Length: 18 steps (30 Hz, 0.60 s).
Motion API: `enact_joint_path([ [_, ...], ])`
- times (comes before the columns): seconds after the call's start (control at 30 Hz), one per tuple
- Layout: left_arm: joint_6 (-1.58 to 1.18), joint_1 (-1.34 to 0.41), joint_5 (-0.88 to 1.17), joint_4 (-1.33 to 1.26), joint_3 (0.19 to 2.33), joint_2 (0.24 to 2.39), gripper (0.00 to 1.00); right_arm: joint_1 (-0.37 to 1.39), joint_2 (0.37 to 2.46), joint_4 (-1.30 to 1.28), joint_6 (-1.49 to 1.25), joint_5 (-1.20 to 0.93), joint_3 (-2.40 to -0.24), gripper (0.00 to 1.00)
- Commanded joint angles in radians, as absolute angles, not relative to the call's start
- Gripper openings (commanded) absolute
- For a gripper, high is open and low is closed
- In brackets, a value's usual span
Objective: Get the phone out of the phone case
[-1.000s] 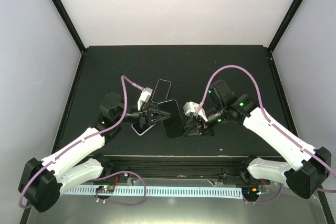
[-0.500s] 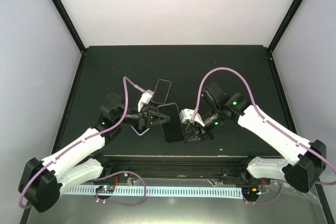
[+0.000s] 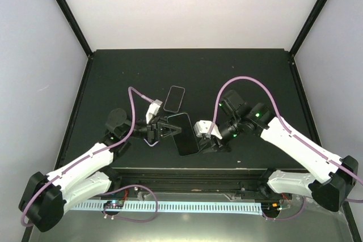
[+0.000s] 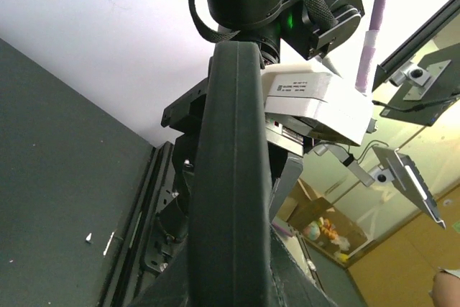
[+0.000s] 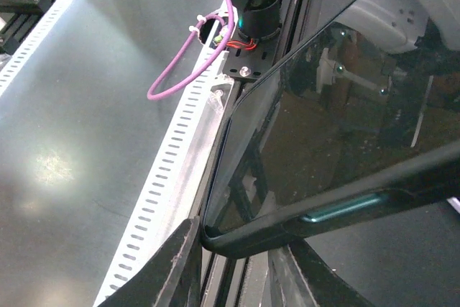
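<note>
Left arm (image 3: pixel 79 165) runs from its base at the near left corner up and rightward. The elbow is bent and the wrist is turned inward, towards table centre. Left jaws are clamped on the left long edge of the phone case (image 4: pixel 231 177), which my left wrist view shows edge-on.

Right arm (image 3: pixel 295 140) comes in from the near right and folds back at the elbow, with the wrist pointing left and slightly towards me. Right jaws are partly open at the near right corner of the phone case, still closing.

The phone (image 3: pixel 182 133) sits in its case, screen up, held by the left jaws near the front middle of the tabletop (image 3: pixel 238 72). It is held clear of the surface.

A second phone (image 3: pixel 175 98) lies flat just beyond it.
</note>
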<state>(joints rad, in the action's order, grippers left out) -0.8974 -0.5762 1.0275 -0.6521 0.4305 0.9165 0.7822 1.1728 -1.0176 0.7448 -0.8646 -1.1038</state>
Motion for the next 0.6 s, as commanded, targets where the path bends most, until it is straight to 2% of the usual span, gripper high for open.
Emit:
enact_joint_path([
  [0.0, -0.956, -0.571, 1.035, -0.743, 0.454, 0.919, 0.02, 0.798, 1.149, -1.023, 0.821, -0.82, -1.14, 0.26],
  [0.23, -1.064, -0.574, 1.051, -0.924, 0.429, 0.951, 0.01, 0.798, 1.205, -1.157, 0.931, -0.768, -1.221, 0.25],
  [0.57, -1.109, -0.583, 1.099, -0.965, 0.439, 0.994, 0.02, 0.798, 1.243, -1.154, 1.003, -0.66, -1.266, 0.25],
])
